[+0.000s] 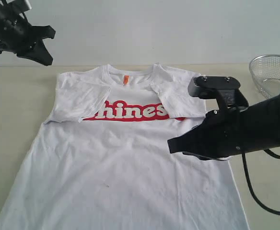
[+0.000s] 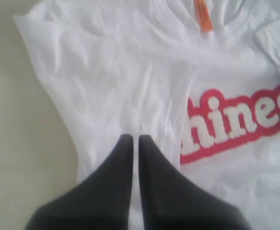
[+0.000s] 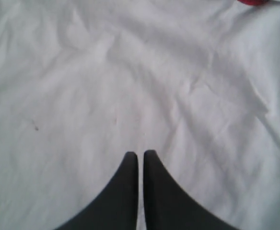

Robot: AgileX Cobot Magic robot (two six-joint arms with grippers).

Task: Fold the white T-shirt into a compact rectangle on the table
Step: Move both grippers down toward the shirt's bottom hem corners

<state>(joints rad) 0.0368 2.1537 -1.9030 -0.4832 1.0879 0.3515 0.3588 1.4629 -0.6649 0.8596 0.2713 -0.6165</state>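
Shirt: white T-shirt (image 1: 116,167) flat on tabletop (image 1: 15,110), print up, sleeves folded in.
Long axis: collar far, hem near.
Left fingers (image 2: 116,177): together, empty, raised over left sleeve.
Right fingers (image 3: 125,191): together, empty, over right mid-body; nearer arm.

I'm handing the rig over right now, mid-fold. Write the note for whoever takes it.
Grippers: left gripper shut, empty, raised near the shirt's shoulder. The right gripper is shut, no cloth pinched, low over the shirt's body.
Things: white T-shirt face up, spread flat on the table.
Done: left-side sleeve and right-side sleeve folded in over the chest.
Left: fold the sides and length into a compact rectangle.
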